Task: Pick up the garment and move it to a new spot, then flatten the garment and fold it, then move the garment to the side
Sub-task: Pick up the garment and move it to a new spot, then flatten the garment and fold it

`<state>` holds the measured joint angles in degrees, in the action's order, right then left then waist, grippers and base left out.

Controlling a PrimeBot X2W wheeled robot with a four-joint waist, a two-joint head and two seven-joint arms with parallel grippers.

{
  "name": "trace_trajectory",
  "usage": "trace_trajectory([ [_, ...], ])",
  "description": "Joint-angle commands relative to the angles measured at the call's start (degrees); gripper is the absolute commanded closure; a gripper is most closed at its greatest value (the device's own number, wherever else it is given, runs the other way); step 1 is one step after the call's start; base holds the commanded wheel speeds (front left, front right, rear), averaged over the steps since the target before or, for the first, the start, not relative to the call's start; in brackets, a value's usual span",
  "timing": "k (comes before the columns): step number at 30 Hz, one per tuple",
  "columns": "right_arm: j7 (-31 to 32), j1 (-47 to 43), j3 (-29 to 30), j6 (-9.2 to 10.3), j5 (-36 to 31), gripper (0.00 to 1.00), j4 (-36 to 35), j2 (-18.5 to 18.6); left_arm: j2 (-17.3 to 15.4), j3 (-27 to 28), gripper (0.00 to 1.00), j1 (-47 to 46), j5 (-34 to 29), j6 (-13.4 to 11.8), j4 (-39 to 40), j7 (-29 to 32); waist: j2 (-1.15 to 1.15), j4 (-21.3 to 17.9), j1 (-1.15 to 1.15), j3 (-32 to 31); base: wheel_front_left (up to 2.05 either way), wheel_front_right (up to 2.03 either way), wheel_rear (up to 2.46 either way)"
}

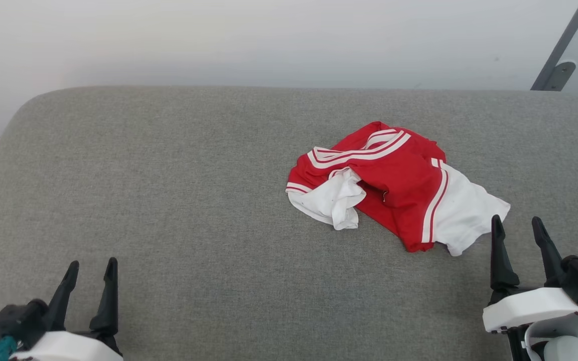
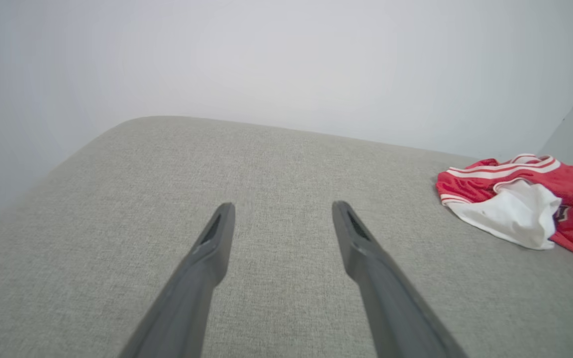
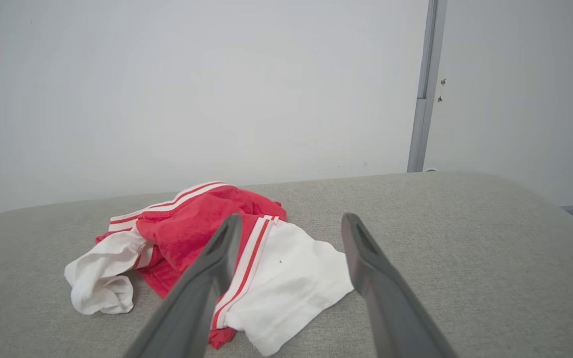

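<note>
The garment (image 1: 394, 183) lies crumpled on the grey cushioned surface (image 1: 193, 200), right of centre: red cloth with white sleeves and red-and-white striped trim. Its lettering is hidden in the folds. My right gripper (image 1: 517, 225) stands open at the lower right, fingertips just short of the nearer white sleeve, touching nothing. In the right wrist view the garment (image 3: 227, 258) lies just beyond my open fingers (image 3: 217, 278). My left gripper (image 1: 91, 268) is open at the lower left, far from the cloth. In the left wrist view the garment (image 2: 525, 204) sits at the far right.
The grey surface has a rounded far-left corner (image 1: 43, 103) and ends at a pale wall (image 1: 269, 40). A grey metal bar (image 1: 560, 50) leans at the back right. Bare fabric stretches across the left half and the front.
</note>
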<state>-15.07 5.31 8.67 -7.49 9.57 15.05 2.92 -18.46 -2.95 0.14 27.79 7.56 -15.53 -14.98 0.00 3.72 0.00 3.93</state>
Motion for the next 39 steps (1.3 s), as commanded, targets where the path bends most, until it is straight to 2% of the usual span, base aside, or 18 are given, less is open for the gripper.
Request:
trace_trajectory([
  [1,-0.14,-0.02,-0.05,0.0,-0.03,0.0,-0.37,0.04,0.69,1.23,0.0,1.25,-1.6,-0.14,1.37,-0.28,0.0,-0.18,0.0,-0.08,0.0,0.0,0.0],
  [10,-0.14,-0.12,-0.66,0.0,0.88,0.0,0.04,0.04,3.94,3.52,0.0,4.21,-5.41,-0.14,3.98,-0.28,0.0,-0.74,0.0,0.58,0.0,0.0,0.0],
  [23,-0.14,1.12,-0.83,0.0,0.71,0.0,0.16,0.04,4.69,2.99,0.0,2.55,-4.11,-0.13,4.89,-0.29,0.0,-1.1,0.0,2.31,0.0,0.0,0.0],
  [27,-0.14,2.41,-0.92,0.0,1.26,0.0,-0.41,0.03,0.38,-3.76,0.0,-1.71,-2.8,-0.14,6.15,-0.29,0.0,-1.38,0.0,4.51,0.0,0.0,0.0],
  [32,-0.14,4.83,-1.64,0.0,1.45,0.0,-1.2,0.03,-9.93,-19.59,0.0,-14.19,3.07,-0.14,7.29,-0.13,0.0,-2.25,0.0,8.09,0.0,0.0,0.0],
  [34,-0.14,5.74,-1.84,0.0,1.77,0.0,-1.48,0.06,-14.42,-26.84,0.0,-20.47,7.14,-0.14,7.74,2.47,0.0,-2.92,0.0,9.63,0.0,0.0,0.0],
  [36,-0.14,6.81,-2.24,0.0,2.49,0.0,-2.0,0.02,-18.35,-34.63,0.0,-27.22,12.34,-0.14,8.58,7.53,0.0,-3.85,0.0,11.6,0.0,0.0,0.0],
  [37,-0.14,6.81,-2.24,0.0,2.49,0.0,-2.0,0.02,-18.35,-34.63,0.0,-27.22,12.34,-0.14,8.58,7.53,0.0,-3.85,0.0,11.6,0.0,0.0,0.0],
  [39,-0.14,7.67,-2.68,0.0,3.31,0.0,-2.36,0.02,-21.81,-42.88,0.0,-34.37,17.56,-0.13,11.07,12.93,0.0,-4.99,0.0,13.6,0.0,0.0,0.0],
])
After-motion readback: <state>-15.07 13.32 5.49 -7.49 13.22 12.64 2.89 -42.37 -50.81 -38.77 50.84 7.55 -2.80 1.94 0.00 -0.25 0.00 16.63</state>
